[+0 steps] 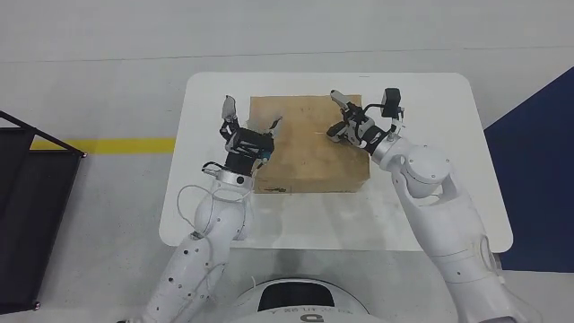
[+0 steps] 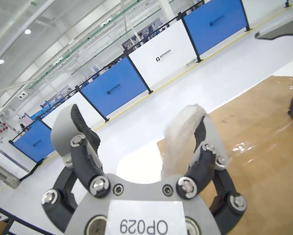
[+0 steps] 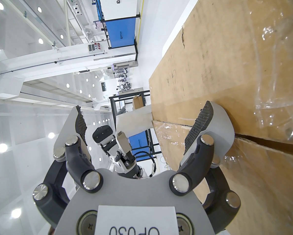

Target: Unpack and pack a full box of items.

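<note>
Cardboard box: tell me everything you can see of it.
Plain brown cardboard box, shut; top flaps meet at a seam, crinkled clear tape and faint pen marks on them. Lies flat on the white table. The open left gripper is over its left edge, the open right gripper over its right part; contact unclear.

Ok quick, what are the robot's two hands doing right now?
Left hand: open, holding nothing.
Right hand: open, holding nothing, over the box.

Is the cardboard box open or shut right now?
Shut. On the cardboard box the flaps lie flat, meeting at a seam, with clear tape on top.
</note>
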